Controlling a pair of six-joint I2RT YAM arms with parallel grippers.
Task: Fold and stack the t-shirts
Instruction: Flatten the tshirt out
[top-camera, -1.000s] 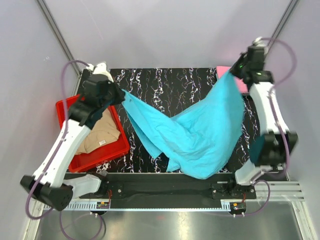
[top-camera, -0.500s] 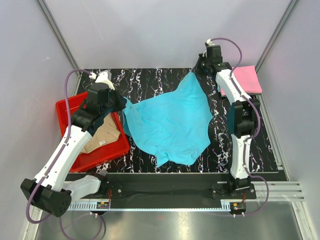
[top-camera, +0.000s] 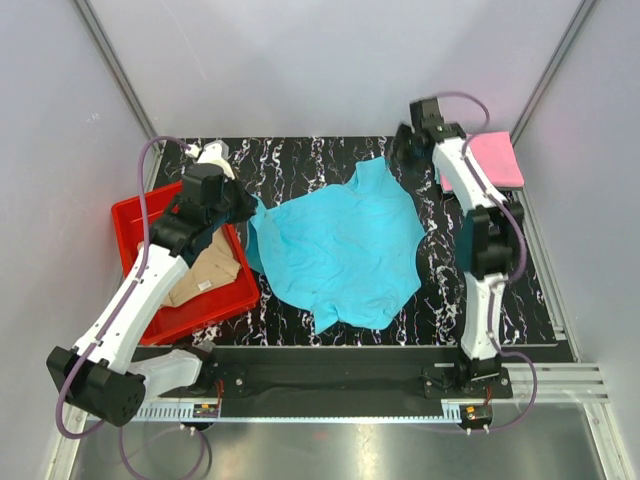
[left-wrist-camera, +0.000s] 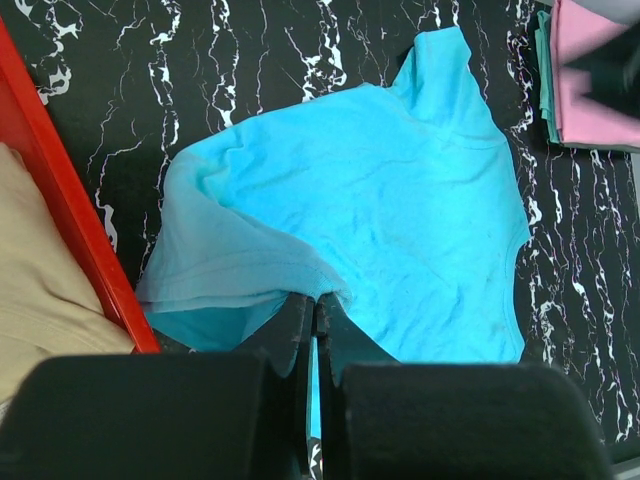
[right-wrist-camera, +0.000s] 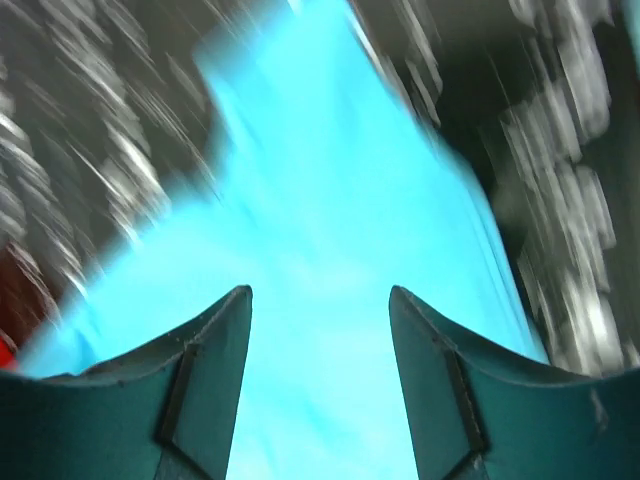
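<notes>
Now the blue shirt (top-camera: 340, 250) lies spread on the table (top-camera: 300, 160) just beside the tray (top-camera: 130, 215), apparently laid flat for folding. The left gripper (left-wrist-camera: 315, 310) is clamped on the shirt's edge nearest the tray, raising a small fold, probably to keep the cloth taut. The right gripper (right-wrist-camera: 318, 292), jaws apart and empty, hovers over the corner farthest from the tray. A tan shirt (top-camera: 205, 265) rests in the tray; a folded pink shirt (top-camera: 490, 160) lies well apart from it.
</notes>
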